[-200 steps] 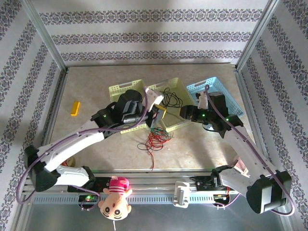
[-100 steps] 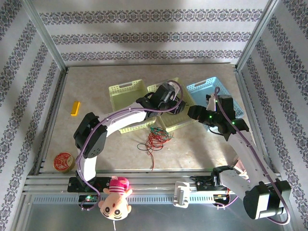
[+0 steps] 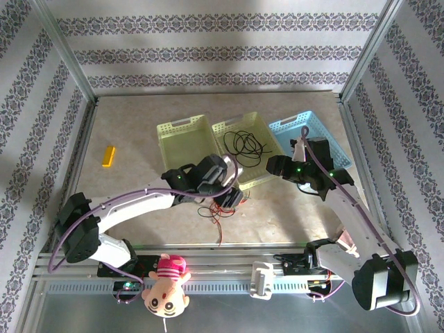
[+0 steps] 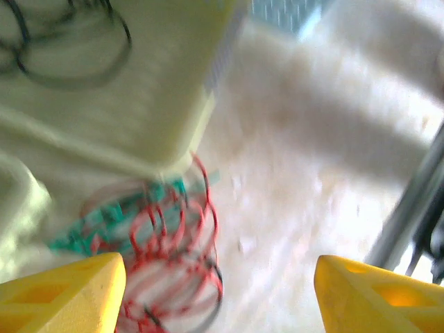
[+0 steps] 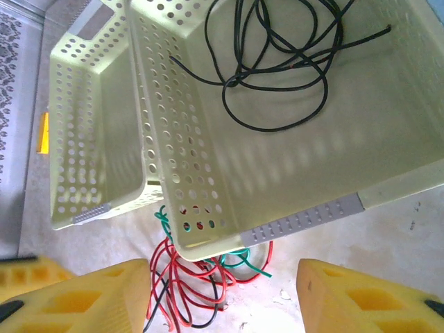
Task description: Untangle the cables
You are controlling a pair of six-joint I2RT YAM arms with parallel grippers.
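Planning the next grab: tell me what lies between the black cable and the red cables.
The middle basket's perforated wall, seen from the right wrist: black cable inside, red cables outside on the table.

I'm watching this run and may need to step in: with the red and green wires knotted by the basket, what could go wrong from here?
The red cable and green cable are coiled through each other, so the open left fingers above them could close on both and drag the clump along whole. The clump also lies against the basket's near corner; a pull might snag there or shift the basket holding the black cable.
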